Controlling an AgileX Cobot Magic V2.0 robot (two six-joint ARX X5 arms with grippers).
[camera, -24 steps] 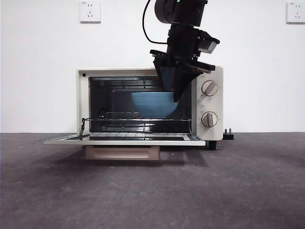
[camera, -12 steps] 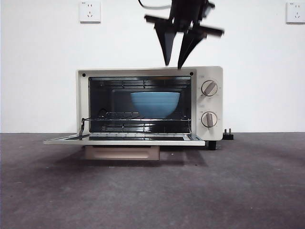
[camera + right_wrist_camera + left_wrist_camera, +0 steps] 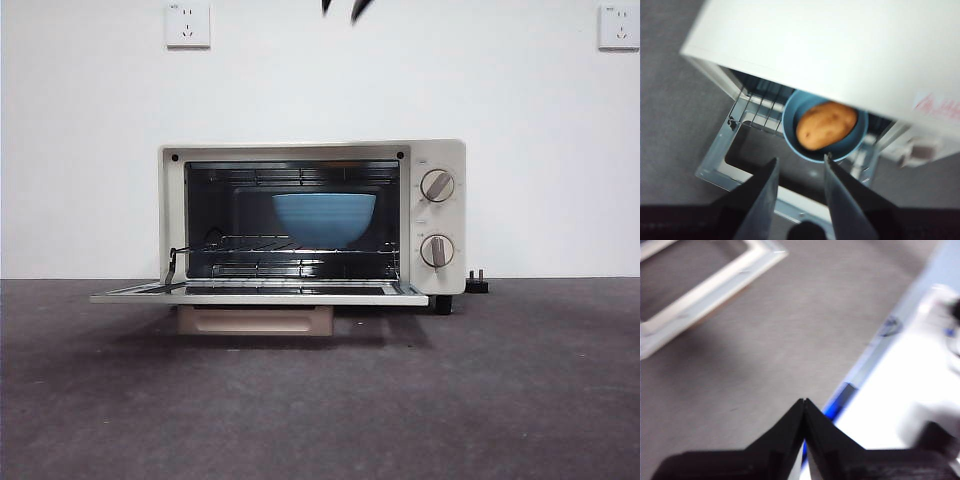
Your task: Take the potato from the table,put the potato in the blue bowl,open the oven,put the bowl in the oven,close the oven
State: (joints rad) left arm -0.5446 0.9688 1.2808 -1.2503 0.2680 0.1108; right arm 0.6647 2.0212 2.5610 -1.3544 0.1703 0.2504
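The oven (image 3: 445, 150) stands open, its door (image 3: 260, 296) lying flat toward me. On the wire rack inside sits the blue bowl (image 3: 325, 218); its wall hides the potato in the front view. From above, the right wrist view shows the potato (image 3: 826, 125) lying in the bowl (image 3: 790, 131) under the oven's top (image 3: 840, 50). My right gripper (image 3: 801, 161) is open and empty, high above the oven; only its tips (image 3: 342, 6) show at the top edge. The left gripper (image 3: 804, 404) is shut and empty, off over the table (image 3: 765, 340) near the door's corner (image 3: 715, 285).
The beige handle (image 3: 255, 320) hangs below the lowered door. A black plug (image 3: 479, 283) lies right of the oven. Two wall sockets (image 3: 188, 24) (image 3: 617, 26) are high on the white wall. The table's edge with a blue strip (image 3: 840, 400) shows in the left wrist view.
The right gripper has let go of the bowl and risen from the oven's mouth almost out of the top of the front view. The bowl stays on the rack.
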